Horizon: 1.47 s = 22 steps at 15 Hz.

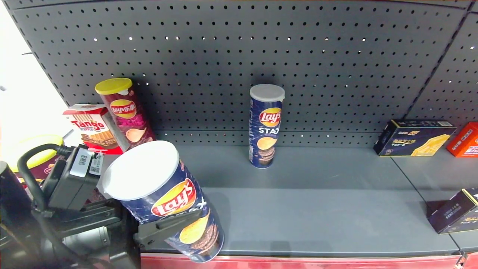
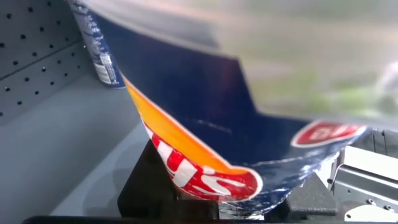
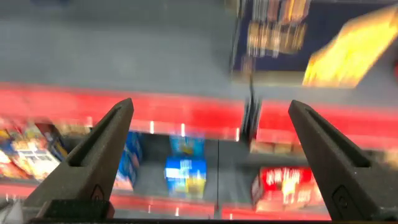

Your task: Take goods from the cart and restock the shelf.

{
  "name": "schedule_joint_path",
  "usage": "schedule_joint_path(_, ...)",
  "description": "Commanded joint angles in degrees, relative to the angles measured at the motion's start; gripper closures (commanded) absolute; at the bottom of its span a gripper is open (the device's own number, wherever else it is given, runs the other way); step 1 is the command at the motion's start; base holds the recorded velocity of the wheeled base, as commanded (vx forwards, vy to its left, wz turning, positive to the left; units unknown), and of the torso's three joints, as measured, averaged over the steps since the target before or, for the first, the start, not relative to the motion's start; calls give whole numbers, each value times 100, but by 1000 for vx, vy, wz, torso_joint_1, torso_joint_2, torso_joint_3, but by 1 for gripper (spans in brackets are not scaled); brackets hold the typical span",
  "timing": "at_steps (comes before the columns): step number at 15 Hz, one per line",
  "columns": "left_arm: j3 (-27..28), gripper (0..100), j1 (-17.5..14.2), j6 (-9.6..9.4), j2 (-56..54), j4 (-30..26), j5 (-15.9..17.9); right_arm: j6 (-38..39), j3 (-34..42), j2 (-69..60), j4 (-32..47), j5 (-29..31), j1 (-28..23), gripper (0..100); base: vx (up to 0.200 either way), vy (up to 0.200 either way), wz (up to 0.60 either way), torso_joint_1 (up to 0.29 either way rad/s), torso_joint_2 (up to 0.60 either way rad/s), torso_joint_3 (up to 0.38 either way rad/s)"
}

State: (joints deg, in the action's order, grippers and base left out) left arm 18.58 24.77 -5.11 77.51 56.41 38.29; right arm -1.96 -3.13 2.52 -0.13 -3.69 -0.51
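My left gripper (image 1: pixel 164 229) is shut on a dark blue chip can with a white lid (image 1: pixel 164 198), held tilted above the front left of the grey shelf (image 1: pixel 317 209). The left wrist view has that can (image 2: pixel 211 118) close up between the fingers. A second blue chip can (image 1: pixel 266 125) stands upright at the back middle of the shelf. A maroon chip can with a yellow lid (image 1: pixel 123 112) leans at the back left beside a red and white wafer box (image 1: pixel 93 129). My right gripper (image 3: pixel 211 155) is open, with nothing between its fingers, before the shelf's red front edge (image 3: pixel 180 115).
A dark blue box (image 1: pixel 412 137) and an orange box (image 1: pixel 465 140) lie at the back right. Another dark box (image 1: pixel 453 211) lies at the front right. A perforated grey panel (image 1: pixel 239 56) backs the shelf. Lower shelves with packaged goods (image 3: pixel 183 174) appear in the right wrist view.
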Motion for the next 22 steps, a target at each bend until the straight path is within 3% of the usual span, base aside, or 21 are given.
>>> schedule_joint_path(1,49,100,1,1,142,-7,3,-103,-1137,1576,-66,-395,-169,0,0,0,0,0,0,0)
schedule_joint_path(5,216,100,1,1,274,81,3,-243,-2200,2455,-39,-536,561,0,0,0,0,0,0,0)
schedule_joint_path(9,331,100,-25,1,265,37,-23,-243,-2710,3571,-479,-694,1220,0,0,0,0,0,0,0)
schedule_joint_path(11,419,100,-69,10,256,-7,-41,-261,-3273,4643,-619,-720,1818,0,0,0,0,0,0,0)
schedule_joint_path(12,427,100,-87,1,247,-130,-94,-261,-3343,5083,-1024,-720,1950,0,0,0,0,0,0,0)
schedule_joint_path(15,700,100,-122,10,159,-517,-190,-252,-3492,5988,-1964,-817,2073,0,0,0,0,0,0,0)
schedule_joint_path(19,981,100,-315,10,-131,-1369,-199,-375,-4011,6770,-2043,-1468,2187,0,0,0,0,0,0,0)
schedule_joint_path(22,955,100,-324,10,-210,-1527,-208,-489,-4398,7341,-2131,-2197,2143,0,0,0,0,0,0,0)
